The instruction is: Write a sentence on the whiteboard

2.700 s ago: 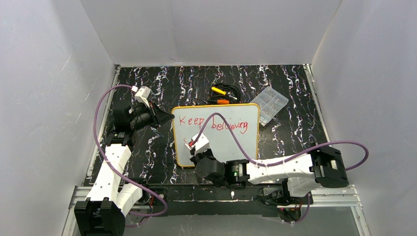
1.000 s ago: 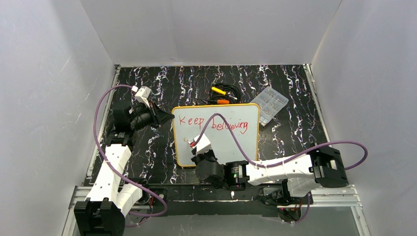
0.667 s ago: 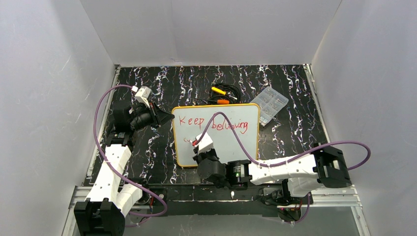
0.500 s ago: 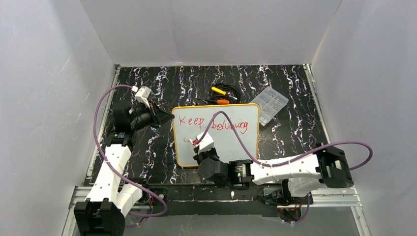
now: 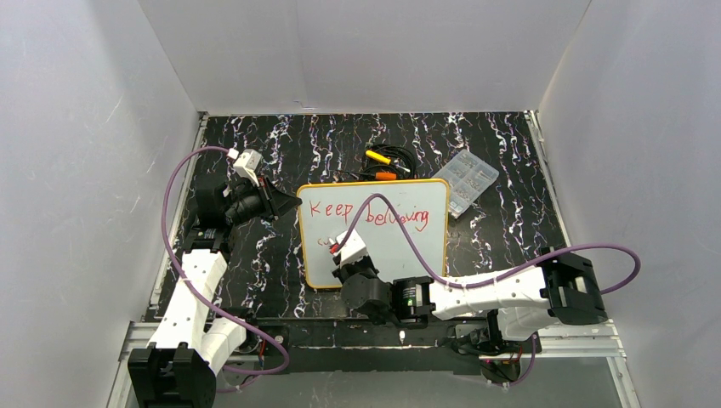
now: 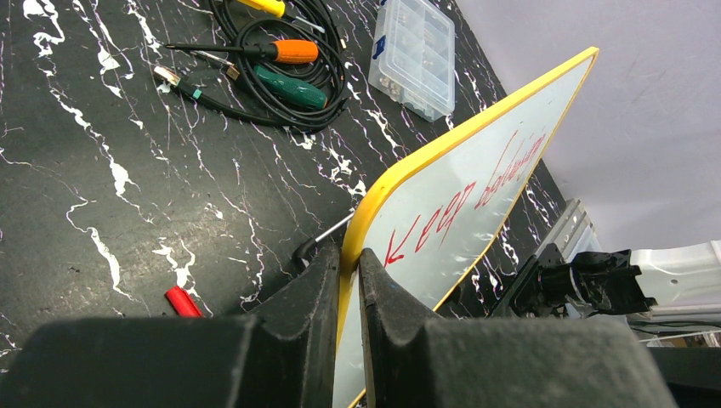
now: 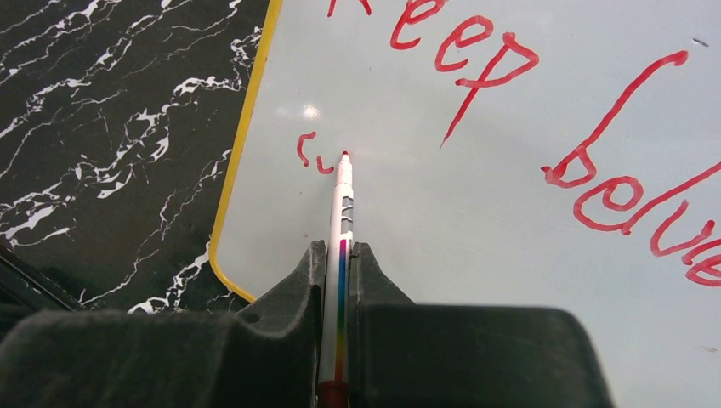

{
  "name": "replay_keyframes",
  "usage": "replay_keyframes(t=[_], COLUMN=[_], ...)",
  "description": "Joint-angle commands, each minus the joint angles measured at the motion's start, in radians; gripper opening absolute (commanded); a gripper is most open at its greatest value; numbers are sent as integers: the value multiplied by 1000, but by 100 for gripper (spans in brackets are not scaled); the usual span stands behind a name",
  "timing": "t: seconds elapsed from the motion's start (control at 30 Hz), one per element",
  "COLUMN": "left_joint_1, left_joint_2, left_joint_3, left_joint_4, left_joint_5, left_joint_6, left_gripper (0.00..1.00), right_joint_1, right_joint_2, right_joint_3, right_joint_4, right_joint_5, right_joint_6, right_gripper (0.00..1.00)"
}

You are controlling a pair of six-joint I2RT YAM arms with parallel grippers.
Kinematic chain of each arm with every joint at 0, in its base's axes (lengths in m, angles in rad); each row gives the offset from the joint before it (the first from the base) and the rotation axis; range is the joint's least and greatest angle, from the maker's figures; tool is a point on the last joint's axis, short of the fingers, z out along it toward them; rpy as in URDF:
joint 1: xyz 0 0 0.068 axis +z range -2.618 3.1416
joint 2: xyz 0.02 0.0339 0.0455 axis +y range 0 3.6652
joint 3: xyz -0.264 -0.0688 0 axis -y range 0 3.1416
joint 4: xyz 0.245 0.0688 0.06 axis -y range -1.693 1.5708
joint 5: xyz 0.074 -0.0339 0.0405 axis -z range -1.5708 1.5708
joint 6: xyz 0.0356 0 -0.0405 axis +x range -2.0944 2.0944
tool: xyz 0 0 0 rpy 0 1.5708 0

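Note:
The whiteboard (image 5: 411, 246) lies in the middle of the table, and its yellow rim (image 6: 459, 140) is raised at the far left corner. The sentence (image 5: 367, 212) reads "Keep believing" in red on the first line (image 7: 463, 38). A small red stroke (image 7: 311, 156) starts a second line at the board's left. My left gripper (image 5: 292, 202) is shut on the board's rim, with one finger on each face (image 6: 349, 265). My right gripper (image 7: 338, 255) is shut on a white marker (image 7: 341, 212) whose red tip touches the board just right of that stroke. In the top view the right gripper (image 5: 342, 255) sits over the board's lower left.
A clear plastic box (image 5: 469, 180) lies right of the board's far corner (image 6: 414, 55). Screwdrivers and a coiled black cable (image 5: 383, 166) lie behind the board (image 6: 281, 68). A red cap (image 6: 183, 301) and a thin metal rod (image 6: 327, 236) lie by the left gripper.
My right wrist shifted slightly along the board's lower left with the marker and its elbow swung a little. The left arm and the board have not moved.

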Motion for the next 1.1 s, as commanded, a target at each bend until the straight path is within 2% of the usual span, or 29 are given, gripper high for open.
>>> replay_keyframes(t=[0.0, 0.67, 1.07], left_joint_1=[-17, -18, -18], left_joint_2=[-6, -16, -11], left_joint_3=[24, 23, 23], left_joint_4=[-38, -38, -38], left_joint_5=[44, 44, 44], left_joint_6=[1, 1, 1], left_gripper=[0, 0, 0], right_joint_1=[-5, -4, -3], right_joint_2=[4, 15, -43], right_joint_3=[39, 34, 33], right_joint_4=[-13, -123, -120], right_joint_5=[27, -69, -1], right_joint_6=[31, 119, 100], right_gripper=[1, 1, 1])
